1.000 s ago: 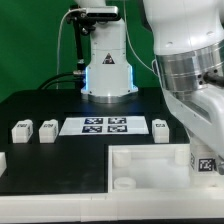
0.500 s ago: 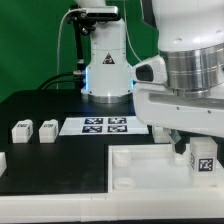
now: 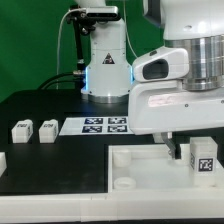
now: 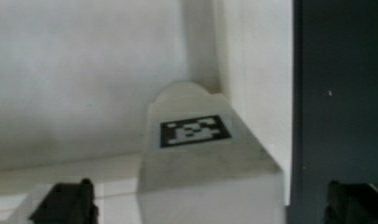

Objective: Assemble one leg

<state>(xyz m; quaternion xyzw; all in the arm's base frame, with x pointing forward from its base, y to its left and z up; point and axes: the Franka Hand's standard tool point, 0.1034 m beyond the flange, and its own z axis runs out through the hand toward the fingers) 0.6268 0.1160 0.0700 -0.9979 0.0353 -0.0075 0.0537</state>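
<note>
Since half a second ago the arm's hand has turned, and its white housing still hides most of the leg that stood just past the marker board's right end. From the exterior view, three legs can be counted: two stand side by side on the black table near the exterior view's left edge, one leg and its twin, and a third sits at the exterior view's right edge under the arm with its tag facing the camera (a fourth is not visible now). One marker board lies flat between the pair and the arm, partly covered by the arm. One large white tray part fills the foreground. The gripper is mostly hidden there. In the wrist view, the same leg rises between the two dark fingertips, tag up, above the tray part's white surface; whether the fingers actually press on it I cannot tell.
</note>
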